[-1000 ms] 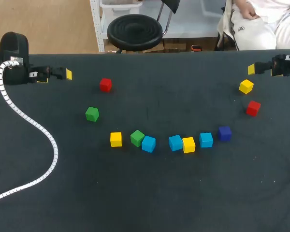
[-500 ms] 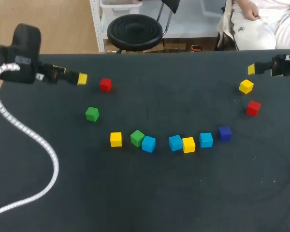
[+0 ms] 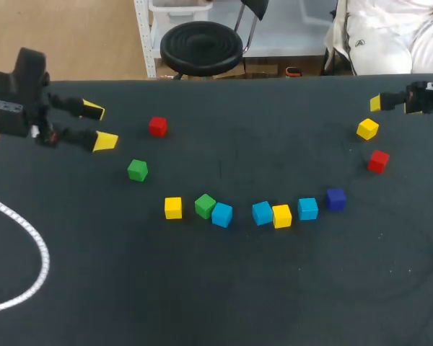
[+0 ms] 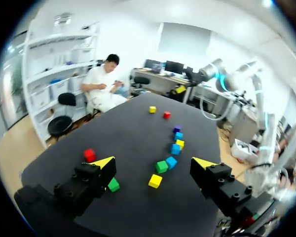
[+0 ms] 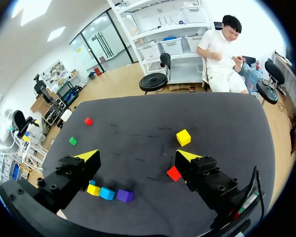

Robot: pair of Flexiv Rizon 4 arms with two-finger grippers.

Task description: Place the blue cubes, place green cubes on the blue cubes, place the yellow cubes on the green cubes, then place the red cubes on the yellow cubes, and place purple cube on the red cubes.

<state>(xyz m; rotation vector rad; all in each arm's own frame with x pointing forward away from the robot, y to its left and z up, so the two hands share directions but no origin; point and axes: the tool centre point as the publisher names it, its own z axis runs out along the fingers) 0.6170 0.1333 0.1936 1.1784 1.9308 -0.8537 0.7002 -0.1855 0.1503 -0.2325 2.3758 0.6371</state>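
The left gripper (image 3: 99, 125) had turned, jaws wide apart; descending carelessly, one finger could knock the green cube (image 3: 137, 170) away.

Three blue cubes (image 3: 262, 213) in loose row, purple cube (image 3: 335, 198) at right end

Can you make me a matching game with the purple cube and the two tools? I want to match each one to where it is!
Column one:
1. purple cube
2. left tool
3. right tool

Column two:
a. open, close to the lone green cube
b. at the right end of the row, next to a blue cube
c. open, close to the far-right yellow cube

Right pairs: 1-b, 2-a, 3-c.
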